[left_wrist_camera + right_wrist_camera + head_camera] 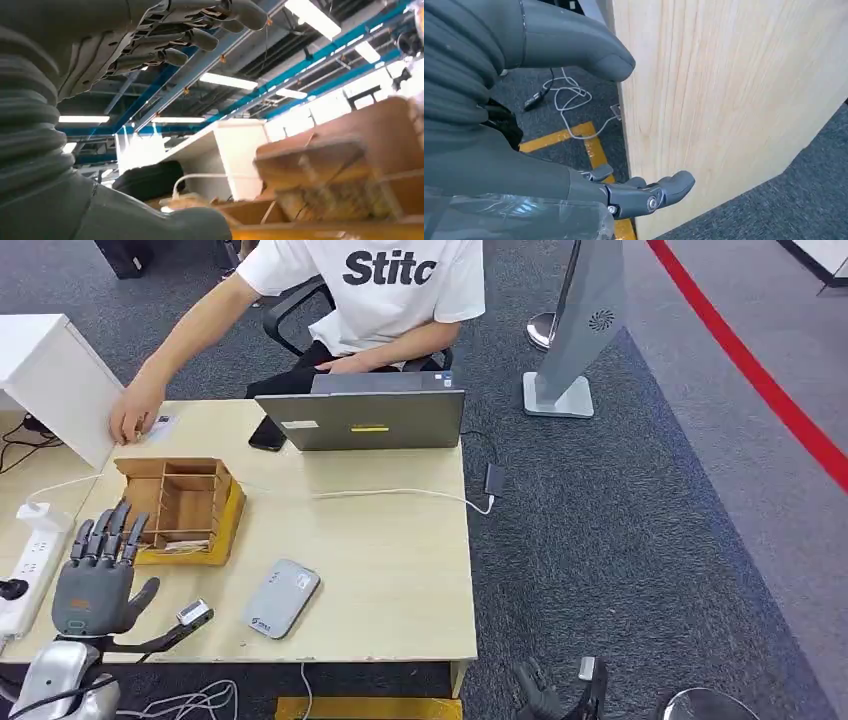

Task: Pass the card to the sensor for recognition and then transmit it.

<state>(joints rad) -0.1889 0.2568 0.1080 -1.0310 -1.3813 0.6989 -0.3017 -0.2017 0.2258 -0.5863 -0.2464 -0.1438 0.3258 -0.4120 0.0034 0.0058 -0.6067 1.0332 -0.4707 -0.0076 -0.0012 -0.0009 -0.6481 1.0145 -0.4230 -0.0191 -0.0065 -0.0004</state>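
Note:
My left hand (pixel 100 575) hovers over the table's front left corner, fingers spread and nothing in it. It is just left of a wooden divided box (pixel 185 502) on a yellow base, with thin pale items lying in its front slot. In the left wrist view the fingers (pixel 200 37) are stretched out and the box (pixel 350 165) is close ahead. The grey flat sensor (pixel 282 598) lies near the front edge, right of my left hand. A person's hand (pixel 135 415) rests beside a small card (pixel 162 423) at the back left. My right hand (pixel 545 695) hangs below the table, fingers (pixel 659 192) apart beside a wooden panel (pixel 724 90).
A grey laptop (pixel 365 415) and a black phone (pixel 267 433) sit at the back. A white cable (pixel 400 495) crosses the table. A power strip (pixel 25 565) lies at the far left, a white box (pixel 55 375) behind it. A small plug-like part of my own arm sits by my left thumb.

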